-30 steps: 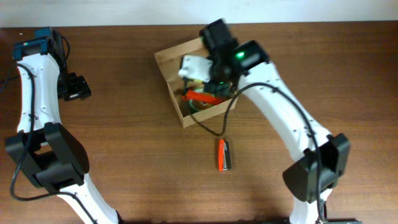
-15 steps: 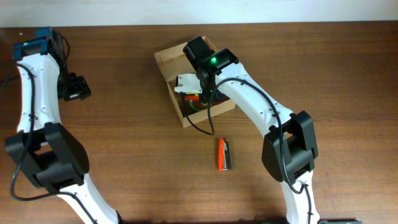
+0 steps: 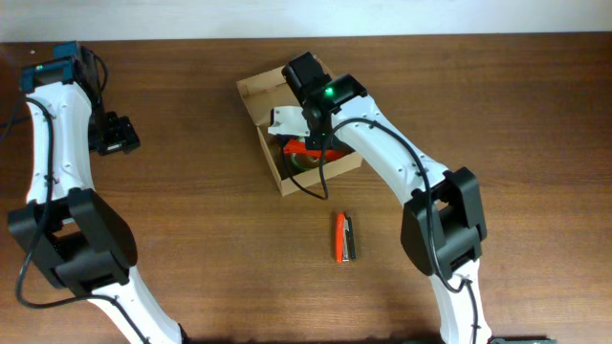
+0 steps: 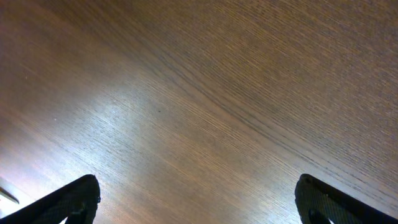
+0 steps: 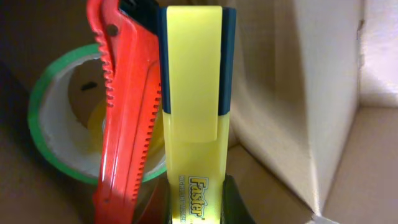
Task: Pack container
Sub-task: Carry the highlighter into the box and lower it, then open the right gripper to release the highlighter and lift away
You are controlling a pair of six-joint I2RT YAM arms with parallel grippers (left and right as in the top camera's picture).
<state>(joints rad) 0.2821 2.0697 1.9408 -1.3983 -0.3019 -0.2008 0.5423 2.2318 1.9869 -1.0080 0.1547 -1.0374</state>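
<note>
The container [image 3: 254,92] is an open brown cardboard box at the table's upper middle; its inner wall [image 5: 298,93] fills the right of the right wrist view. My right gripper [image 3: 298,132] reaches down into it and is shut on a yellow highlighter [image 5: 193,93] with a dark blue cap end. Next to the highlighter, inside the box, lie a red toothed plastic piece [image 5: 127,112] and a green-rimmed tape roll [image 5: 46,124]. My left gripper [image 3: 115,134] hovers far left over bare wood, open, with nothing between its fingers [image 4: 74,199].
An orange and grey stapler-like item [image 3: 343,237] lies on the table below the box. The right arm's white links [image 3: 402,162] arch over the box's right side. The table's back edge [image 3: 459,36] meets a white wall.
The right arm has swung left and down, bringing the highlighter deeper into the box. It has kept moving, but more slowly, in the last half second. The left arm is still.
</note>
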